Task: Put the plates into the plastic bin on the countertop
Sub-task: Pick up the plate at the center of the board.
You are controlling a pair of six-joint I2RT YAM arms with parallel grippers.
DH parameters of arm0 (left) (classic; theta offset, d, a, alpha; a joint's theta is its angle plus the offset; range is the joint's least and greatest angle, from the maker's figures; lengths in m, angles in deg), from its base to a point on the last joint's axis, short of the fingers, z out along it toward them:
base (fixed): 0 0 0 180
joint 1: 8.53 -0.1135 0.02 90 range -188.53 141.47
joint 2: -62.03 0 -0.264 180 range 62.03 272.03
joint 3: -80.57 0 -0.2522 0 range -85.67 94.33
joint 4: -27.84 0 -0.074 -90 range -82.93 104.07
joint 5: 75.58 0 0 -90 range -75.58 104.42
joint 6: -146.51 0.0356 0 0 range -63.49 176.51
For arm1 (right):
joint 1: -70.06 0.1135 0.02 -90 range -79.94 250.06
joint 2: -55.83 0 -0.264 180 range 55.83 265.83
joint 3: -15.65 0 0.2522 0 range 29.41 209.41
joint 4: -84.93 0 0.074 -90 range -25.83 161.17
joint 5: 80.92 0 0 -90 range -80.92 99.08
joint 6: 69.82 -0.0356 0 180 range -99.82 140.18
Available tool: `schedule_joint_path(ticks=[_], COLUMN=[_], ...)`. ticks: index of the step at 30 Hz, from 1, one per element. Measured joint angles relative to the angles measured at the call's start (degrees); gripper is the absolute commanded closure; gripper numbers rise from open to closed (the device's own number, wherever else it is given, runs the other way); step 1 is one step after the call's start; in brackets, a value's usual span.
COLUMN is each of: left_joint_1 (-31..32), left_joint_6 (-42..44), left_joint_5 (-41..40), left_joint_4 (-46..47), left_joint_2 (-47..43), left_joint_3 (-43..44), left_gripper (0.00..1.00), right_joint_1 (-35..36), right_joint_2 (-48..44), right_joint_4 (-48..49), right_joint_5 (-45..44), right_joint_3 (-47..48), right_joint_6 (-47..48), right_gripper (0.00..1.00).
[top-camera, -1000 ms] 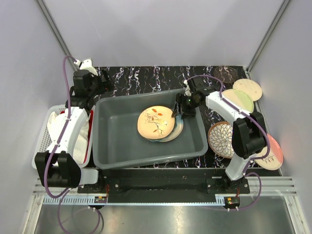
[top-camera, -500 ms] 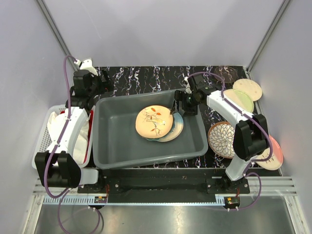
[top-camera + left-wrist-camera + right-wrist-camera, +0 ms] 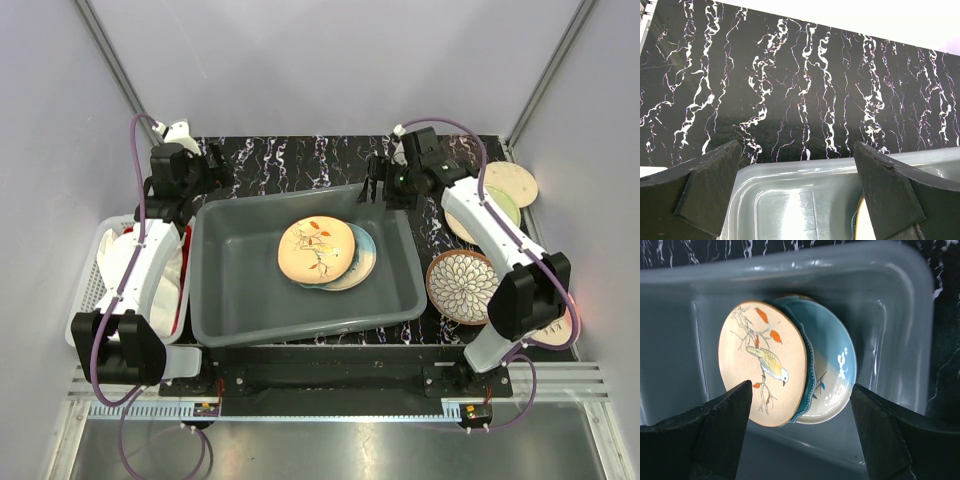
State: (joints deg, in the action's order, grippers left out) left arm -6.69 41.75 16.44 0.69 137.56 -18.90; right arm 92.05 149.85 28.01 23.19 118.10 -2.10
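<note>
Near right on the table point(image 3: 300, 155), a floral plate point(image 3: 462, 287) lies beside the plastic bin point(image 3: 215, 300); inside the bin, a peach bird plate point(image 3: 317, 249) rests atop a blue plate point(image 3: 362, 262); right gripper point(image 3: 379, 187) hovers over the far rim, jaws apart, empty; left gripper point(image 3: 220, 170) spread wide at the far-left corner.

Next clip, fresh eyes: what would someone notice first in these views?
The grey plastic bin in the middle of the countertop draws the eye, with a peach bird plate lying on a teal plate inside it. The right gripper hovers open and empty above the bin's far right corner. To the bin's right, a dark petal-patterned plate lies on the countertop among others not yet binned.
</note>
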Motion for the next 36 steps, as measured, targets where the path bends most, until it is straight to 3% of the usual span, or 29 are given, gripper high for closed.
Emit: schedule_joint_path(ticks=[4,8,14,25,36], left_joint_1=[0.0,0.0,0.0,0.0,0.0], left_joint_6=[0.2,0.4,0.8,1.2,1.2], left_joint_5=[-0.3,-0.6,-0.8,-1.2,-1.8], left_joint_4=[0.0,0.0,0.0,0.0,0.0], left_joint_2=[0.0,0.0,-0.1,-0.9,-2.3], left_joint_3=[0.0,0.0,0.0,-0.2,-1.0], left_gripper=[0.01,0.01,0.01,0.01,0.01], right_joint_1=[-4.3,-14.8,-25.1,-25.3,-25.3], right_joint_2=[-0.4,-2.4,-7.5,-1.4,11.5], right_joint_4=[0.0,0.0,-3.9,-16.1,-17.1], right_joint_5=[0.8,1.2,-5.8,-13.7,-16.6], right_joint_3=[1.7,1.1,-4.0,-12.8,-12.9], right_joint_6=[0.0,-0.6,-6.5,-26.6,-32.2], right_gripper=[0.13,0.13,0.15,0.15,0.20])
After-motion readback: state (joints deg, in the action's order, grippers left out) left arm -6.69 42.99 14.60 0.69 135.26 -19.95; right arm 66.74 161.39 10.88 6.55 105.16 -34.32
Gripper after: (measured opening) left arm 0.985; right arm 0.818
